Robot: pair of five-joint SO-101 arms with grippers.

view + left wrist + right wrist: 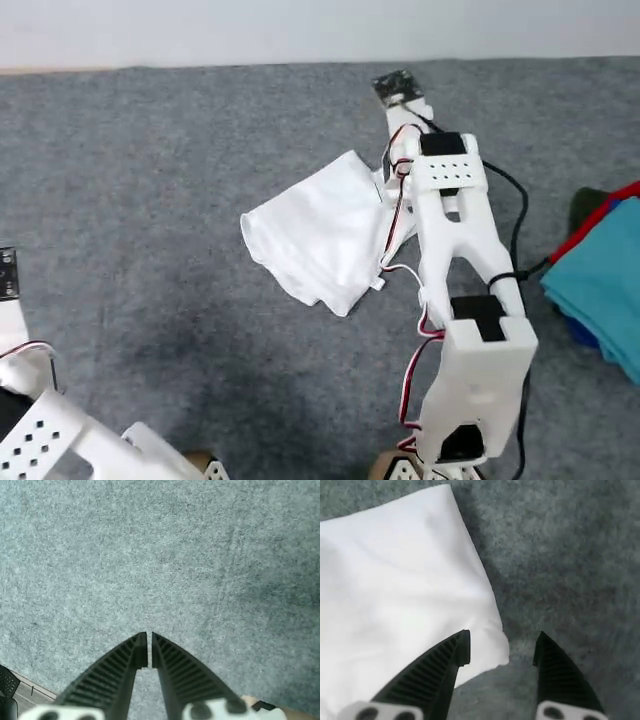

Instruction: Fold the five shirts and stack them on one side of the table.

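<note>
A folded white shirt (320,235) lies on the grey felt table (150,200), a little right of centre. The right arm (452,210) stretches from the front edge over the shirt's right side. In the right wrist view my right gripper (503,642) is open and hangs just above a corner of the white shirt (395,575), one finger over the cloth and the other over bare felt. The left arm (40,435) sits at the front left corner. My left gripper (149,636) is shut on nothing, above bare felt (160,555).
A pile of coloured shirts (605,275), teal on top with red, blue and dark green edges showing, lies at the table's right edge. A pale wall runs along the far edge. The right arm's cables (400,250) hang over the white shirt's edge.
</note>
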